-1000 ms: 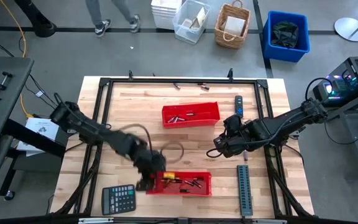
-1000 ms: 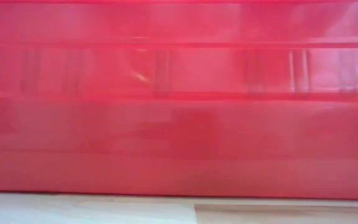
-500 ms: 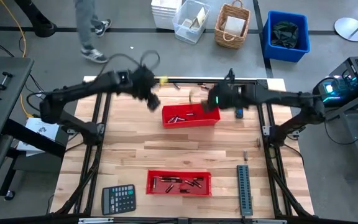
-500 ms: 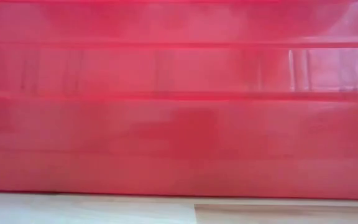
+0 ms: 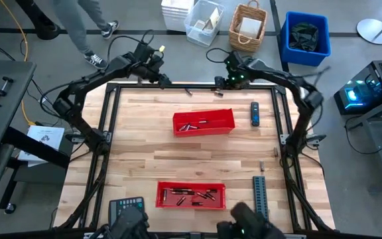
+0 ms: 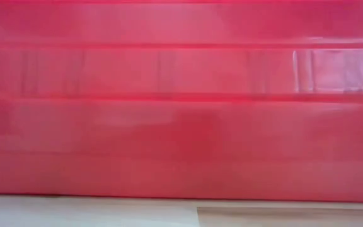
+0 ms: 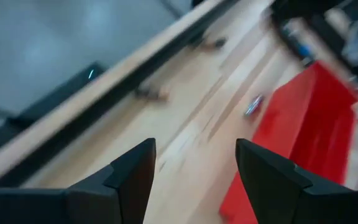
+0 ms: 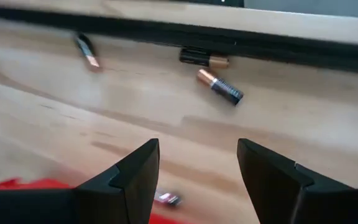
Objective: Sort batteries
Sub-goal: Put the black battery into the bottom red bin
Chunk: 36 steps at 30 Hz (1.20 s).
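Both grippers hover open over the table's far edge, touching nothing. My left gripper (image 5: pixel 159 74) (image 7: pixel 194 149) is over the far-left part, my right gripper (image 5: pixel 233 78) (image 8: pixel 197 149) near the far middle. Loose batteries lie flat on the wood by the far rail (image 5: pixel 188 91) (image 5: pixel 217 86). The right wrist view shows three of these batteries (image 8: pixel 219 86) (image 8: pixel 204 59) (image 8: pixel 87 51). The left wrist view shows one battery (image 7: pixel 253 104) beside the far red tray (image 7: pixel 291 143). Both the far tray (image 5: pixel 203 122) and the near tray (image 5: pixel 191 194) hold batteries.
A black-and-blue device (image 5: pixel 254 113) lies right of the far tray. A grey ridged strip (image 5: pixel 261 199) and a calculator (image 5: pixel 126 209) sit near the near edge. A black frame rail (image 5: pixel 197 84) runs along the far edge. A red tray wall (image 6: pixel 181 101) fills the low view. A person walks beyond the table.
Both arms swung toward the table's far edge. The left gripper went from the near tray's left end past the far tray to the far rail. The right gripper went from the table's right middle to the far rail. The trays kept their places.
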{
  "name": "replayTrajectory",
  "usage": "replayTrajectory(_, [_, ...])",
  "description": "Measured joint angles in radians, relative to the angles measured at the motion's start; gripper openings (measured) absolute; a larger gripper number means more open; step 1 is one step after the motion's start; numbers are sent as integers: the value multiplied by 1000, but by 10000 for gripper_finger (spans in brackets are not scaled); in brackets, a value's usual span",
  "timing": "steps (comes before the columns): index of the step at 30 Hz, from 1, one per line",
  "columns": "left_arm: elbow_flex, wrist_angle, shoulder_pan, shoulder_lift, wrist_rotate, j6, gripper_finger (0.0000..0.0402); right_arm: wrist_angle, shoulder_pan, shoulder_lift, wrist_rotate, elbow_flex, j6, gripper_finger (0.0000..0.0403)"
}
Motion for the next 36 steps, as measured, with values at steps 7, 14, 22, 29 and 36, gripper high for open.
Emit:
replayTrajectory(7, [0,95,-2,-10,16,-45,216,-142,-77,242,-42,228,-423,211])
replayTrajectory(14, [0,73,-8,-10,12,-88,216,-363,-86,408,-18,486,-817,211])
replayTrajectory(22, [0,103,-8,-10,6,-134,216,-426,-68,534,-26,533,-983,211])
replayTrajectory(29, [0,117,-8,-10,-13,-153,216,-423,-42,561,16,537,-936,211])
replayTrajectory(36, [0,127,-7,-10,-62,-159,216,-404,22,560,191,534,-866,202])
